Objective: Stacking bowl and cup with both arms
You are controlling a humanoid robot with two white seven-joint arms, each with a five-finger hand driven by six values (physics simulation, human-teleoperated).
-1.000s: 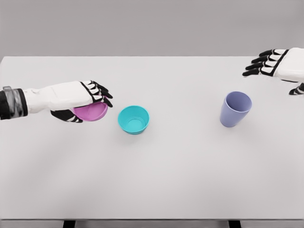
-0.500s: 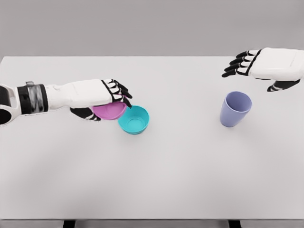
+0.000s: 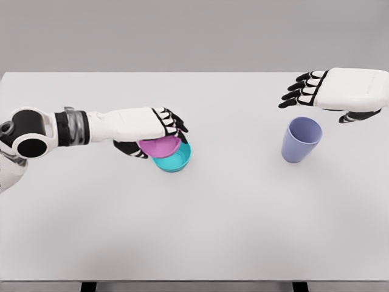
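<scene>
**Pink bowl held over the teal bowl**

The left robot hand [image 3: 149, 126] is grasping a shallow pink plastic bowl [image 3: 160, 146], overlapping the 10 o'clock rim of the round teal plastic bowl [image 3: 174, 157] sitting on the white bench [image 3: 200, 225]. At 3 o'clock, well apart, a lavender plastic cup [image 3: 300, 139] is standing. Above it, the right robot hand [image 3: 331, 91] is hovering, released, fingers spread.

No text, label, brand, number or sign is showing legibly anywhere; nothing readable is appearing near either hand's fingers.
</scene>
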